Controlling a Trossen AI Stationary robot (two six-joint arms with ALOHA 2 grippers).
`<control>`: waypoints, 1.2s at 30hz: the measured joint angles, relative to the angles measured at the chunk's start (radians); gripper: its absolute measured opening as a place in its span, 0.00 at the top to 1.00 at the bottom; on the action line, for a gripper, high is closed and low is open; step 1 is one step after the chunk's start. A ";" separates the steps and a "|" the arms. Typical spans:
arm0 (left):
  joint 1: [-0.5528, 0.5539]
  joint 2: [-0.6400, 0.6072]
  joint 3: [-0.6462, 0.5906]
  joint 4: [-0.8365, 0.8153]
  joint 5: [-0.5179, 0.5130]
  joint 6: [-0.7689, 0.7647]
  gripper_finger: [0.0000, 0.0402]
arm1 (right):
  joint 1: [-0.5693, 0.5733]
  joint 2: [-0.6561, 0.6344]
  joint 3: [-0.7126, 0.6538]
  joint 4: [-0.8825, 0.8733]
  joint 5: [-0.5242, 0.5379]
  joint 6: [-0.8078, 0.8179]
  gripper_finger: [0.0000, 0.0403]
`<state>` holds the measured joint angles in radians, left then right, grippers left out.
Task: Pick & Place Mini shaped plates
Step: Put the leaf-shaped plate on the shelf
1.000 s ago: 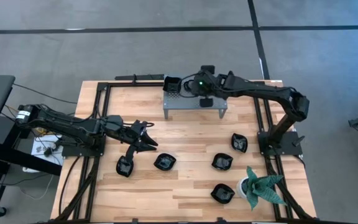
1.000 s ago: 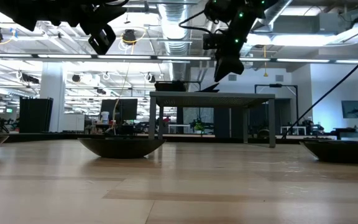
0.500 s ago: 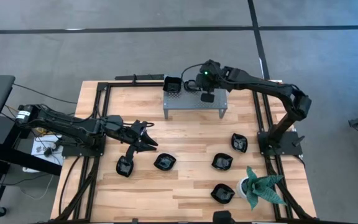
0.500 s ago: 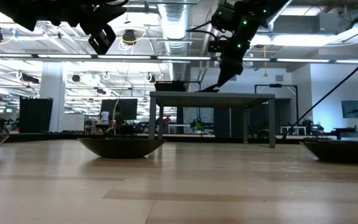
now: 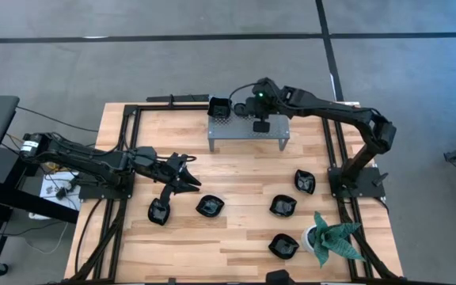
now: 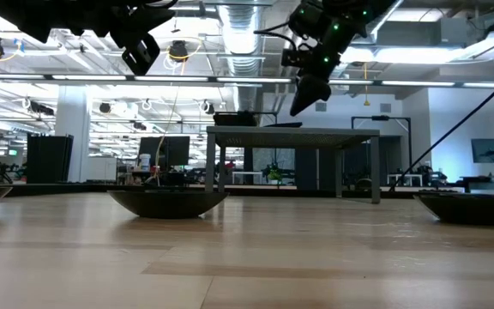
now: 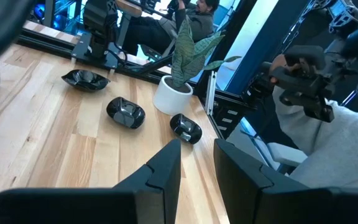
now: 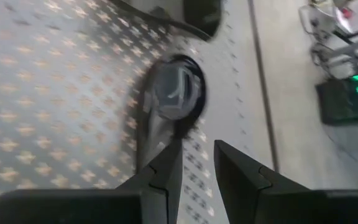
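Several glossy black mini plates lie flat on the wooden table. Two more sit on the grey perforated shelf: a square one and a rounder one, also seen as the round plate. My right gripper hangs open just above that round plate, clear of it in the low view. My left gripper hovers open over the table's left side, above the plates, holding nothing.
A green spiky plant in a white pot stands at the table's near right corner. Black frame rails run along the table's sides. A person in a grey sleeve sits beyond the table's edge.
My right gripper hovered above the shelf top beside the round plate. The plate was tilted up before and now lies flat on the shelf. My left arm kept still.
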<state>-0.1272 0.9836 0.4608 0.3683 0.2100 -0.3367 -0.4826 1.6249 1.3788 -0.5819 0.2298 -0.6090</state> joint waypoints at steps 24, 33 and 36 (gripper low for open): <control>0.000 0.000 0.000 0.000 0.000 0.235 0.76 | 0.597 0.014 0.169 -0.248 0.063 0.362 0.78; 0.000 0.000 0.000 0.000 0.000 0.235 0.76 | 0.687 0.070 0.014 0.034 -0.067 0.562 0.78; 0.000 0.000 0.000 -0.004 0.000 0.235 0.76 | 0.703 0.143 -0.017 0.162 -0.159 0.547 0.78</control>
<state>-0.1269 0.9833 0.4609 0.3647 0.2100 -0.1013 0.2200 1.7678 1.3623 -0.4204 0.0704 -0.0620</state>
